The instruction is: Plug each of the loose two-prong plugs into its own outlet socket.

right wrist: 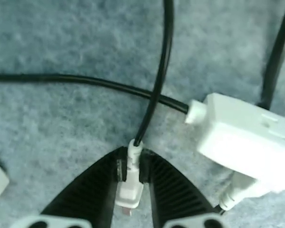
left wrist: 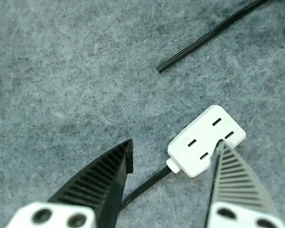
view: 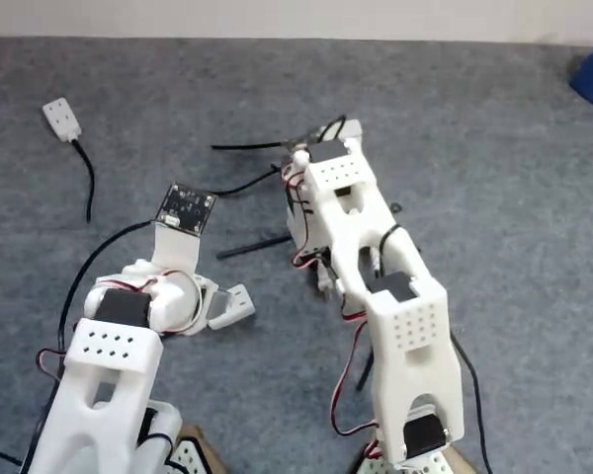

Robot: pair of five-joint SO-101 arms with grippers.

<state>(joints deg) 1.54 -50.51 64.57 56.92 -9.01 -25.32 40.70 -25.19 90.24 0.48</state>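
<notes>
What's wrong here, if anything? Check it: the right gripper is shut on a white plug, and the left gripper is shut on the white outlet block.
The left gripper is not shut on the white outlet block: the left wrist view shows it part open, the block lying at one side of the gap. The right gripper is shut on a white plug.

Robotics bench, grey carpeted table (view: 494,148), white printed arms (view: 405,336) (loose servo wires (view: 349,370))

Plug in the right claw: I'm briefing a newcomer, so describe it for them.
On the grey mat, find the right claw. The plug is the small white piece pinched between its black fingers, a black cord leading off it. The bigger white socket beside it lies ungripped.
</notes>
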